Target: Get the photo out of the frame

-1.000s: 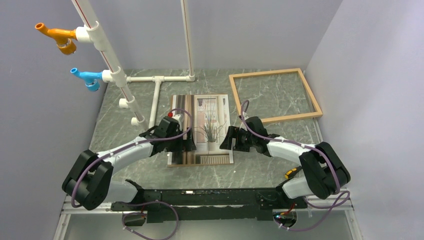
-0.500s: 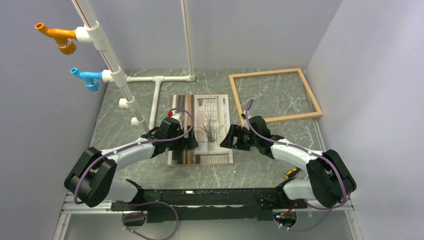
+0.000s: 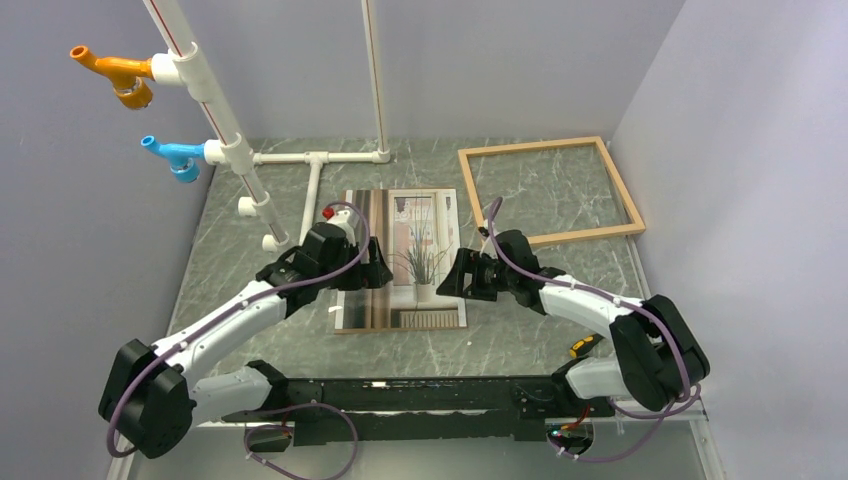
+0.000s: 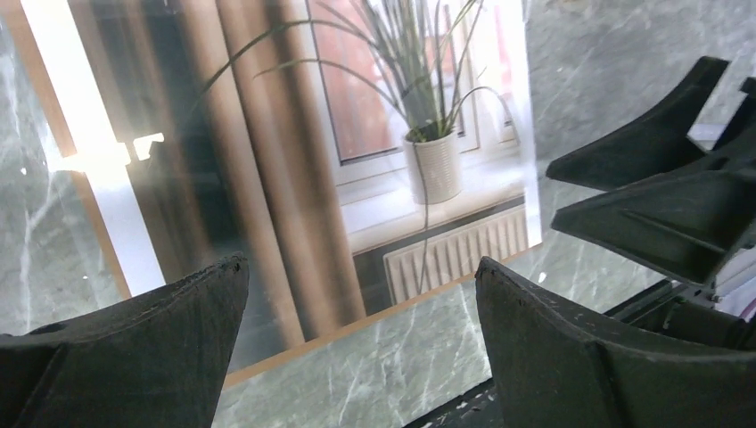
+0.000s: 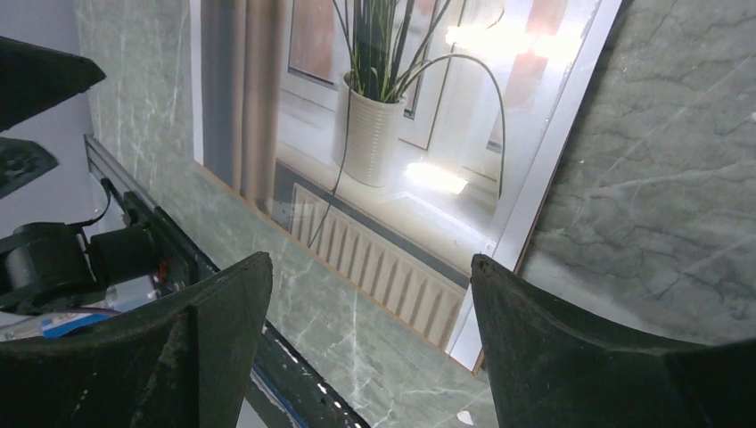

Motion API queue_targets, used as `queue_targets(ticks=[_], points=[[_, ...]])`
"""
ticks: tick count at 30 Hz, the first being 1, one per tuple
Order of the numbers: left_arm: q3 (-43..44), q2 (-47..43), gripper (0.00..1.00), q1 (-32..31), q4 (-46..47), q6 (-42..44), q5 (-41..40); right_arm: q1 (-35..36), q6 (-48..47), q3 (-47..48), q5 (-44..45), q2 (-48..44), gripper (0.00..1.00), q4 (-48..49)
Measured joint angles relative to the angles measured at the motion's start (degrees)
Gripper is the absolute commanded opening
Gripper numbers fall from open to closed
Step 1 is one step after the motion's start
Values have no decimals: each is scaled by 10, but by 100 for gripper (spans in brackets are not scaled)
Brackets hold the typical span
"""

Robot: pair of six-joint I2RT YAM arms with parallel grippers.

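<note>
- Photo [image 3: 418,228] lies face up and flat on the counter [image 3: 225,250], between the two arms and out of the frame [image 3: 530,146].
- Only the top view shows the frame. It is an empty light-wood rectangle at the far right of the counter, just beside the photo's far right corner and apart from both claws. The same view alone shows the white pipe structure [image 3: 315,185] to the photo's far left.
- Left wrist view gives what the top view hides: the left claw [image 4: 361,267] has its jaws spread wide and holds nothing. The print's brown curtains and its near edge show in the gap. The right arm's black fingers [image 4: 664,223] show at that picture's right side.
- Right wrist view shows the right claw [image 5: 370,263] also gaping and empty. The photo's near right corner, white pot and glare patches show between its fingers.
- From above, the left claw [image 3: 375,275] is over the photo's left part and the right claw [image 3: 452,278] is at its right edge. Whether either touches the print cannot be told.
</note>
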Motion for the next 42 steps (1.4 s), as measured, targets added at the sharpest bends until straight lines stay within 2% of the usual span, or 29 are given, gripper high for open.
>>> queue_targets(ticks=[8, 14, 25, 31, 42], points=[[-8, -1, 99, -11, 12, -5, 16, 0, -18, 19, 42, -15, 83, -54], [-20, 41, 99, -30, 39, -20, 23, 0, -30, 20, 66, -28, 82, -77], [-85, 74, 99, -32, 89, -46, -20, 0, -29, 23, 57, 28, 78, -69], [-98, 76, 99, -33, 138, -65, -24, 0, -28, 23, 46, 37, 77, -56], [-101, 76, 99, -36, 147, -70, -29, 0, -17, 23, 26, 38, 75, -30]])
